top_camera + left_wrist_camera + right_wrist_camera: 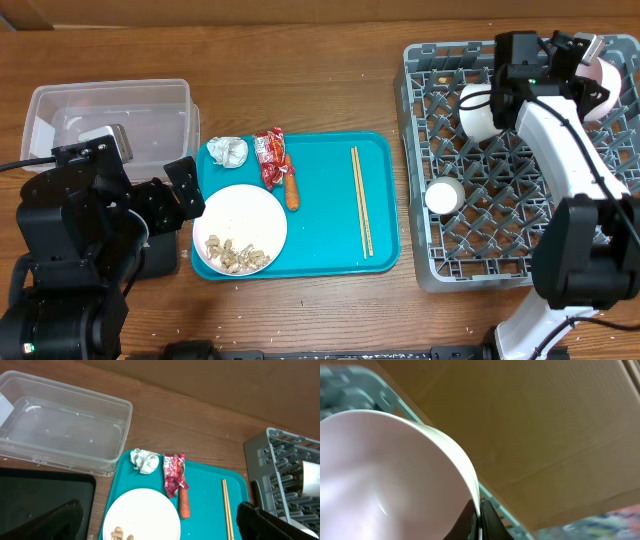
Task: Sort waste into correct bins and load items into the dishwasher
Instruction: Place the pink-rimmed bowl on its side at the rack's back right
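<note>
Pale pink bowl: the pale pink bowl point(395, 475) sits at the far right corner of the grey dish rack point(412, 160), tipped on edge. I cannot tell whether it rests on the pegs or hangs just above them.

Right fingers: the right gripper point(480, 520) is clenched on the bowl's thin rim, one finger inside and one outside.

Handling: I judge the bowl rigid, smooth-glazed and breakable. A rim pinch is a slim hold, so it could swivel or slip. I would lower it between pegs before letting go.

Right arm pose: stretched to the far side over the rack, wrist bent down at the corner.

Already racked: a white bowl point(478, 112) lies far left in the rack. A small white cup point(443, 195) stands nearer me.

Left fingers: the left gripper point(172, 195) is spread wide and holds nothing. It hovers at the near left of the counter, beside the teal tray point(325, 200).

Left arm pose: folded back low, partly over the black tray point(40, 495).

Waiting on the teal tray: white plate point(245, 215) with beige crumbs point(235, 255), paper wad point(228, 151), red wrapper point(270, 155), carrot piece point(292, 190), chopsticks point(360, 200).

Clear tub: the clear tub point(110, 88) stands far left with something white in it.

Next grips, my guess: the wad and wrapper are light and soft. The chopsticks are thin and lie flat, so they will be awkward to lift.
</note>
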